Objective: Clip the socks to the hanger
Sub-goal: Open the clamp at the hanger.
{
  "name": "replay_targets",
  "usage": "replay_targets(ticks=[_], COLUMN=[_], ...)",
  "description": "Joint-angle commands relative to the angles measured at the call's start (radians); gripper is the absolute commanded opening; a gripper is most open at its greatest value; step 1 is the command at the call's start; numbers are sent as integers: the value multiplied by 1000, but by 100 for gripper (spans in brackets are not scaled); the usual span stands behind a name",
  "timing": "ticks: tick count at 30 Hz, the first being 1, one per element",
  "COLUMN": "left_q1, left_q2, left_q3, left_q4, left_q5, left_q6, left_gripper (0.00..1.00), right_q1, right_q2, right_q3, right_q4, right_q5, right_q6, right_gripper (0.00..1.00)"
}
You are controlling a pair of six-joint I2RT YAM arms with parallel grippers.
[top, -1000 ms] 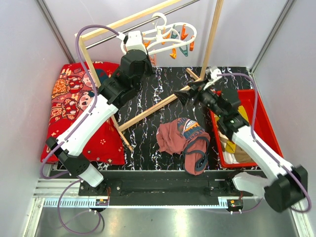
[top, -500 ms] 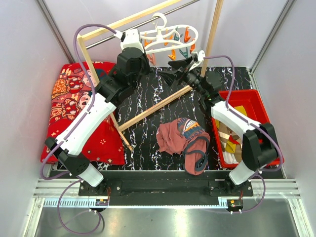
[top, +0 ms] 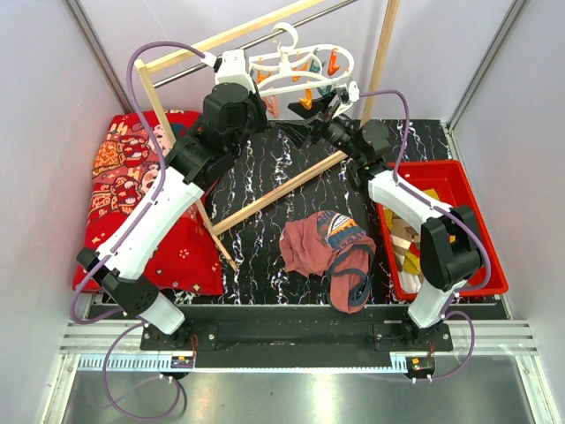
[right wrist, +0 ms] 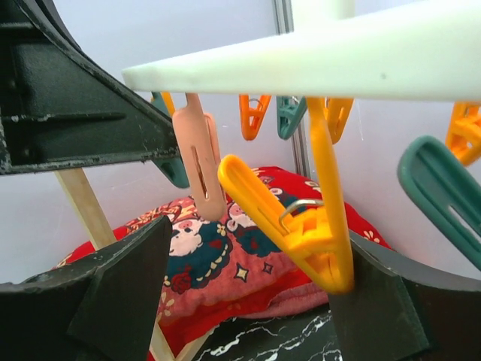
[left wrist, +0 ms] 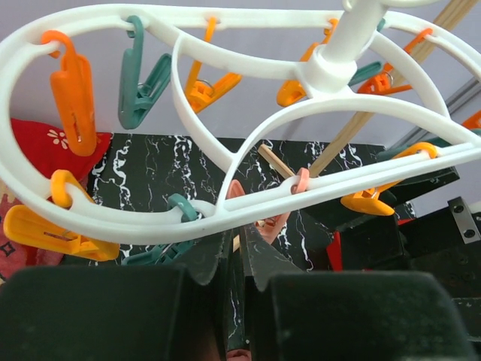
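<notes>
Our left gripper (left wrist: 229, 248) is shut just beside the white rim of the hanger (left wrist: 331, 64), and our right gripper (right wrist: 255, 252) stands spread wide with one orange peg (right wrist: 301, 226) of that hanger between its fingers. The hanger hangs high at the back of the black marbled table (top: 265, 172). The socks (top: 413, 237) lie heaped in the red bin (top: 484, 243) at the right, well apart from it.

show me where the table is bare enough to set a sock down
Bare tabletop lies between the red cushion and the maroon garment, in front of the diagonal wooden pole. A smaller patch sits behind that pole. Crowded: the red bin, holding socks, and around the hanger.
</notes>
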Motion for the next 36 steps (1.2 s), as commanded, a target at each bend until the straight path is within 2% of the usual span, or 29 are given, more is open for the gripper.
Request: replay_targets(ticks=[1,14,20,23,27,29,32,33,36], left_q1=[4,2,4,4,4,4,5,7,19], left_q2=[-8,13,12,12,3,-8,-37,-57,-95], left_q3=[28,54,56,57,56,53,44,34,16], left_q4=[62,59,58,56,52,48,47,47,55], left_q5=[50,104,114,116,116,113,108,113,145], left_q6=[-1,-20,-23,-21,-21,-21,-23,-27,-49], left_gripper=[9,7,7,7,7,7,15,25,37], right_q1=[8,39,51,54,52,54,52,52,52], right_q2=[1,4,12,20,18,12,0,-2,-9], right_q3=[60,93,106,119,119,114,110,108,107], right_q4=[62,-12,-32,-38,-39,-39,-41,-42,-44], right_q5=[-13,32,53,52,48,47,42,42,42], right_q6=[-8,-96,-123,-122,-119,-108,-100,-99,-91], right_gripper=[84,69,65,59,43,31,21,20,14])
